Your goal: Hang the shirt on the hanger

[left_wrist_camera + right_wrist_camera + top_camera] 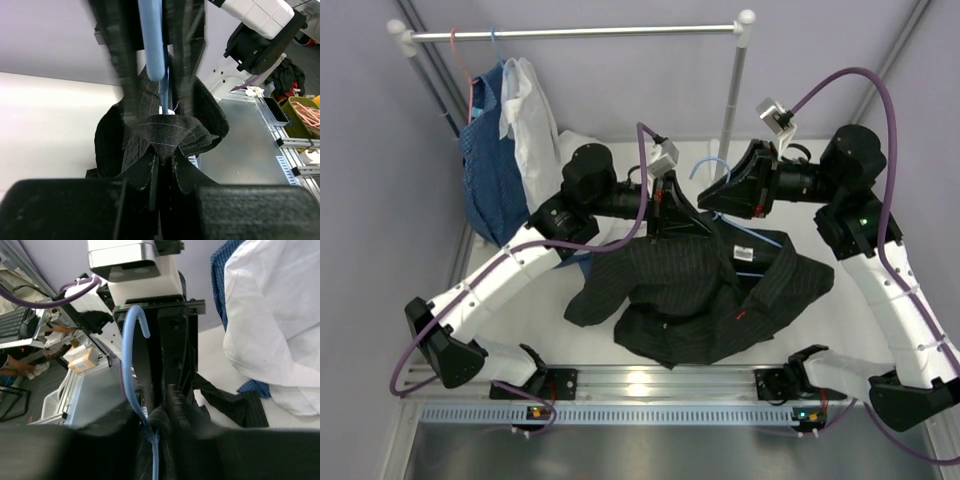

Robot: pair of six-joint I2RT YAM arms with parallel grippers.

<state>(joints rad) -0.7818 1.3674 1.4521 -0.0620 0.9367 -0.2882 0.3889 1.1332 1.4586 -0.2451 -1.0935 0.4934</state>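
Observation:
The black pinstriped shirt [690, 300] lies crumpled on the white table, its collar pulled up at the back. My left gripper [672, 208] is shut on the collar fabric [172, 132], seen pinched between the jaws in the left wrist view [164, 162]. My right gripper [722, 195] faces it and is closing on the neck of the light-blue hanger [705, 165], with shirt fabric [165, 422] bunched round the wire. The hook [131, 350] stands up above the right gripper [159, 429]. It also shows in the left wrist view [152, 40]. One hanger arm [755, 238] runs over the shirt; most of the rest is hidden.
A clothes rack [570, 33] stands at the back. A blue patterned garment [490, 170] on a red hanger [470, 75] and a white shirt [530, 120] hang at its left end. The rack's right post [730, 110] is just behind the grippers. A metal rail [650, 385] edges the table front.

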